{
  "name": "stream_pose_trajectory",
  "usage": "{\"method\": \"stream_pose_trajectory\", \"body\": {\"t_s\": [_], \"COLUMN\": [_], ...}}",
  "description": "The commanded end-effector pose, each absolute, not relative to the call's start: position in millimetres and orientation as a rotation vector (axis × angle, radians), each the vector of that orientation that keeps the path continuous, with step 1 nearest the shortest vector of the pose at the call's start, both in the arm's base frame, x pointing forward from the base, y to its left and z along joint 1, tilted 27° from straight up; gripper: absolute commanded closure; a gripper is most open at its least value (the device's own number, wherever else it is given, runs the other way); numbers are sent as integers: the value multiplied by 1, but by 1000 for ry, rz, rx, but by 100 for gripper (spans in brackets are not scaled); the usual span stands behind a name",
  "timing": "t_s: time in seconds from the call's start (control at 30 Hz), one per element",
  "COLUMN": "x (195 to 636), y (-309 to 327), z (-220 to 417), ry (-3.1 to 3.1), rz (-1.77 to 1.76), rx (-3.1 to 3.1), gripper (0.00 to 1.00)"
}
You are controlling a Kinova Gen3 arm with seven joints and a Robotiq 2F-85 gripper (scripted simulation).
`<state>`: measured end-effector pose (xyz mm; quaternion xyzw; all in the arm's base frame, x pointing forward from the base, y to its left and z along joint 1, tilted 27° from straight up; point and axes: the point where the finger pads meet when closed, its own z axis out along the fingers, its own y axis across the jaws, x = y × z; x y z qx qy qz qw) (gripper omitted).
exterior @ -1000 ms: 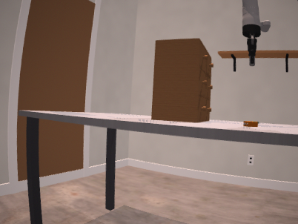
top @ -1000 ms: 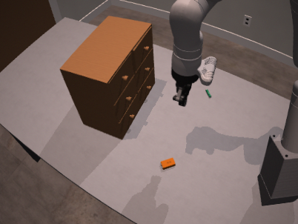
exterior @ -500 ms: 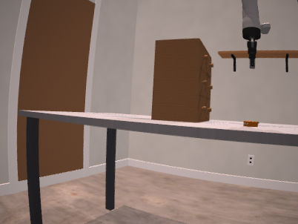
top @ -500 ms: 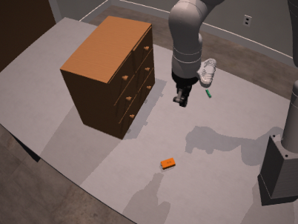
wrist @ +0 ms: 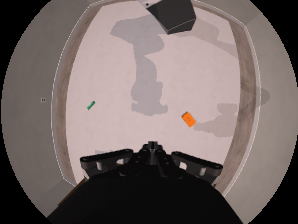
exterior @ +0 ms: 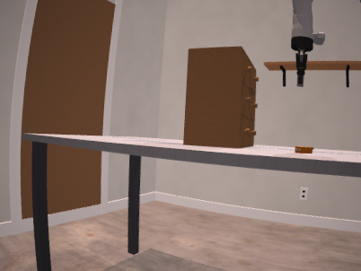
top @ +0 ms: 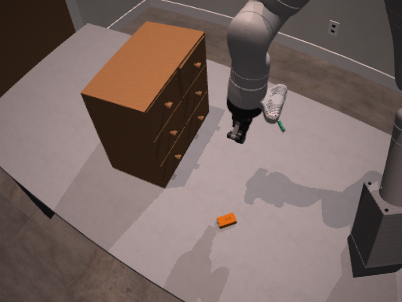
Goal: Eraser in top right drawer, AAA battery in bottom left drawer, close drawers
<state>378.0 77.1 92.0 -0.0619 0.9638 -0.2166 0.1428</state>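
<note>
Brn chest upright, drwrs in, orange eraser, grn batt flat on tbl

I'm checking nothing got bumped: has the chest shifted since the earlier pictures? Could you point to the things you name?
No; the chest (top: 142, 67) (exterior: 215, 96) sits the same against the table's edge (top: 90, 235) (exterior: 135, 150).
</note>
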Motion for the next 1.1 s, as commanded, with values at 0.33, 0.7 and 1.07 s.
{"method": "stream_pose_trajectory", "body": {"t_s": [0.33, 0.7, 1.07], "x": [411, 450, 481], "y": [61, 44, 30], "z": [75, 63, 55], "ry": [2633, 2451, 2265], "rz": [-678, -717, -721], "rx": [-108, -95, -92], "gripper": [100, 100, 100]}}
